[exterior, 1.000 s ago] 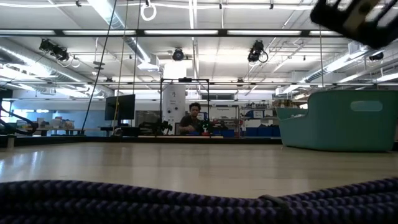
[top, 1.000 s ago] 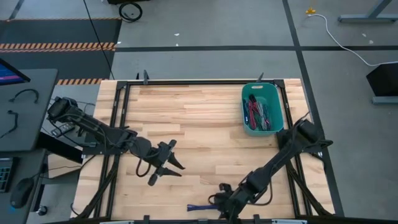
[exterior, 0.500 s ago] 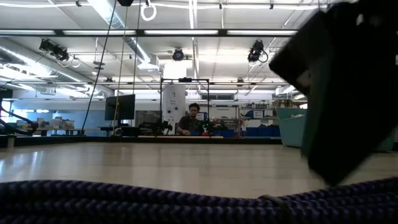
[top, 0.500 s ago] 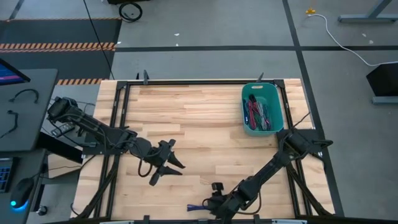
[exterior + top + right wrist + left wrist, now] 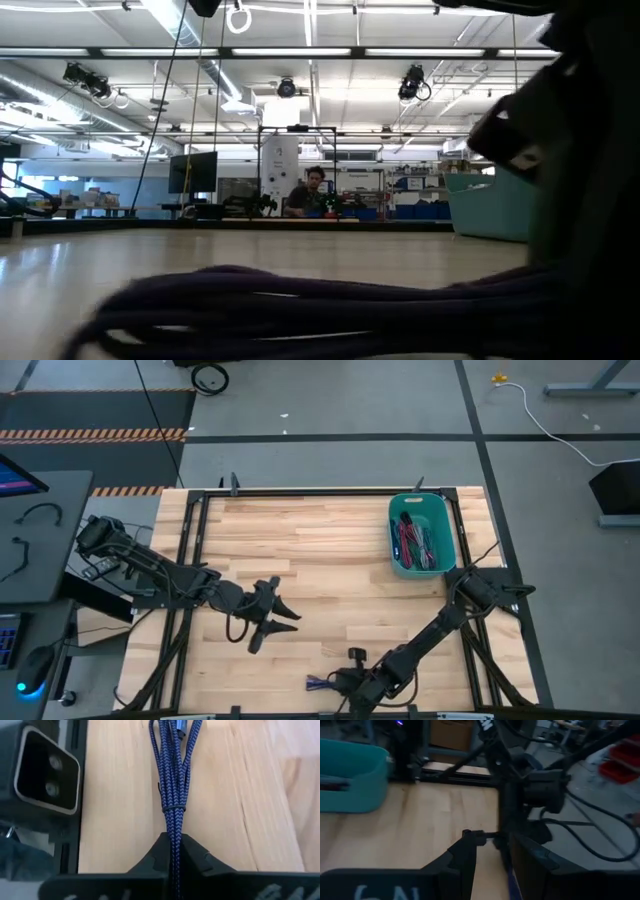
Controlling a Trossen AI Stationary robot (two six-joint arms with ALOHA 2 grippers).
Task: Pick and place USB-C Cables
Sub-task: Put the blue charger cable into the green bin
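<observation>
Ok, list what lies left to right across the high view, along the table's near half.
Left arm's open tool → braided blue-purple cable bundle → right arm's tool, shut on that bundle. Farther back and rightmost: the teal plastic bin of cables.

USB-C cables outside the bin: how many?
1. A blue cable lies at the table's near edge, pinched in the right gripper. The rest sit tangled in the teal bin at the far right; more there may be hidden.
</observation>
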